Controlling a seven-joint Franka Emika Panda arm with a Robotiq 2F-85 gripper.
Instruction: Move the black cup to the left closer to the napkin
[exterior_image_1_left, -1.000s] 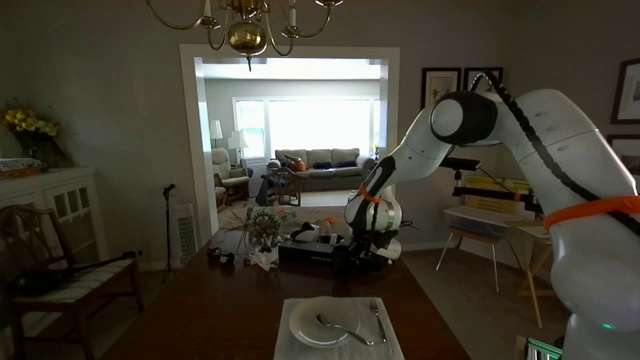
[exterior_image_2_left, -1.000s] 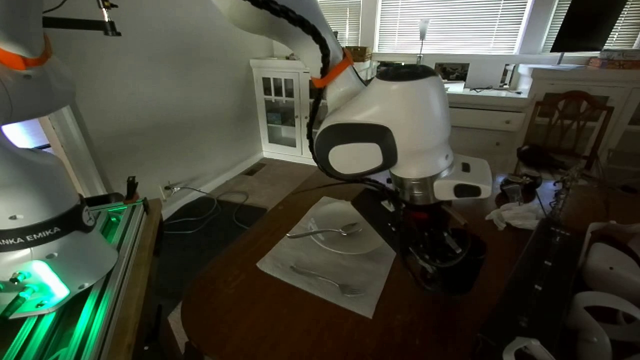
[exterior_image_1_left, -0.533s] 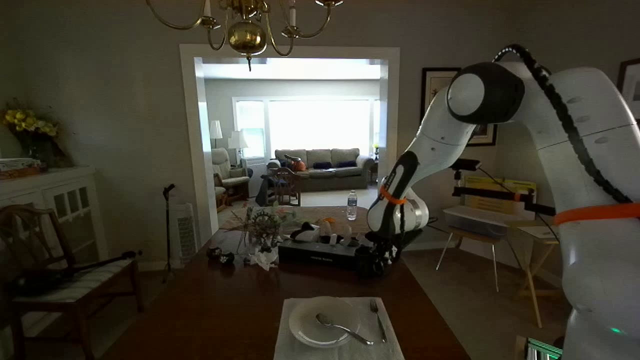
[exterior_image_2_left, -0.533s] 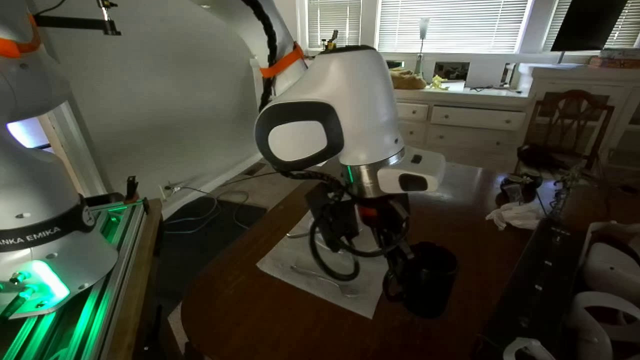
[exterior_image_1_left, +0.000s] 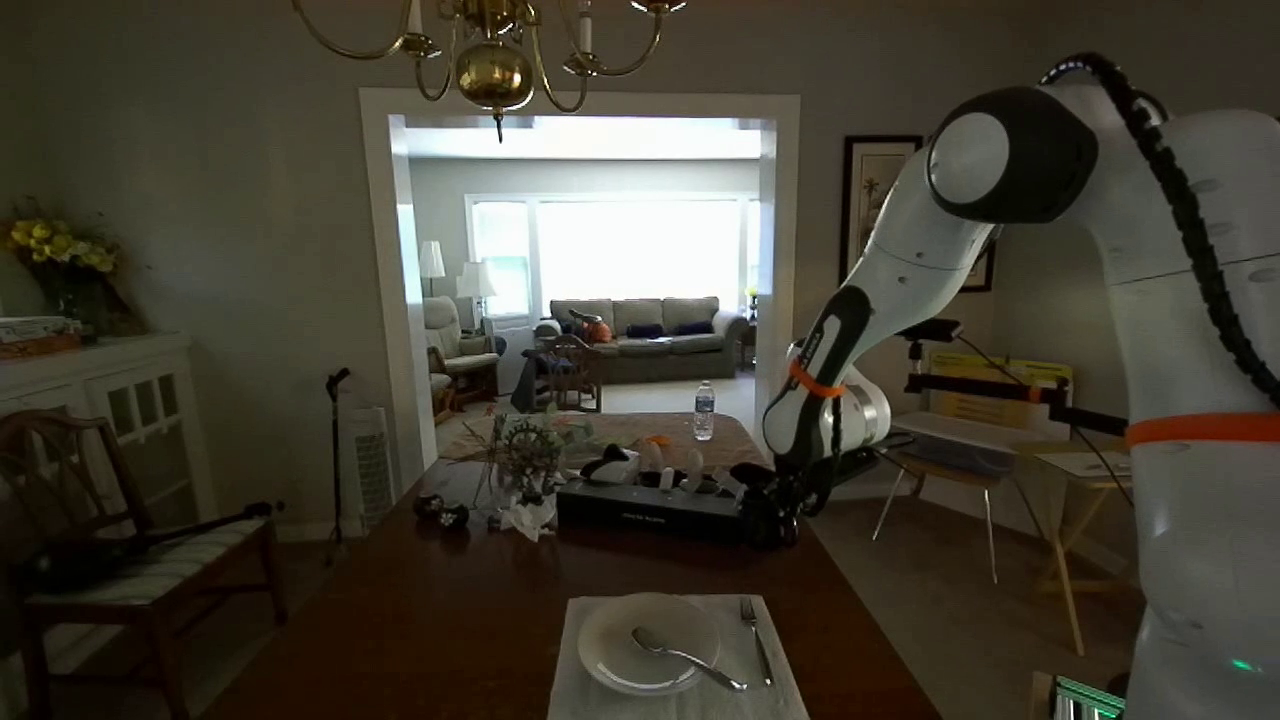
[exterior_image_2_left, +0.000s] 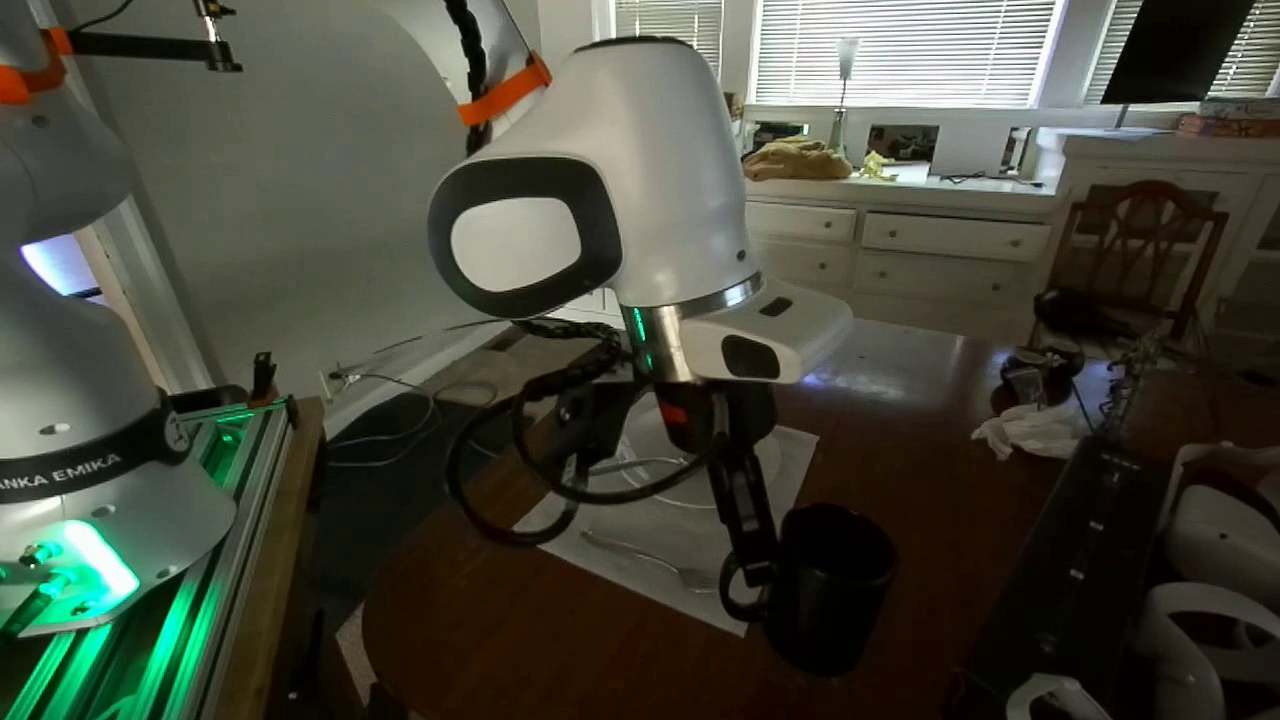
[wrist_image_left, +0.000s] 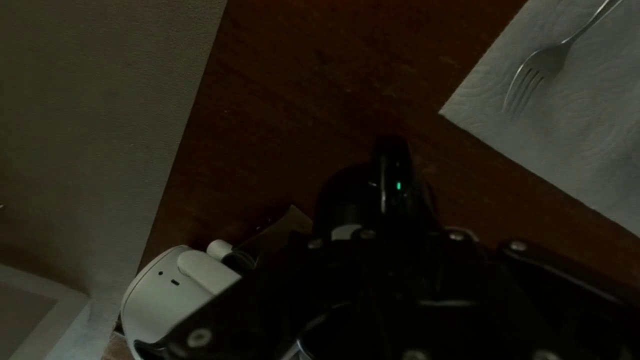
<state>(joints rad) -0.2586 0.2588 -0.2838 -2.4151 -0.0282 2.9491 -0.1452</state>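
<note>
Left to right in an exterior view, the white square paper napkin (exterior_image_2_left: 665, 528) comes first and stays put, the round white shiny plate (exterior_image_1_left: 640, 665) and the slim silver metal fork (wrist_image_left: 542, 65) still on it; what has changed is to its right, where over the last second the black two-fingered gripper (exterior_image_2_left: 762, 565) has swung along the napkin's side toward the corner by the fork's tines. It is grasping the glossy black cylindrical cup (exterior_image_2_left: 835, 600) at the handle side, one finger showing by the loop and the other hidden, and the cup has travelled with it: it is now off the napkin, near that corner, its handle on the napkin's side; whether it touches the brown wooden table (exterior_image_2_left: 950, 480) I cannot tell. Farthest right of the napkin, the long black rectangular box (exterior_image_2_left: 1060, 570) has not moved. For the task, this looks like the carry, under way but unfinished: the cup is already near the napkin, yet the shift seems to run more along the napkin than toward it, so what probably remains is a small move inward and an upright set-down just beside the napkin, clear of the fork
</note>
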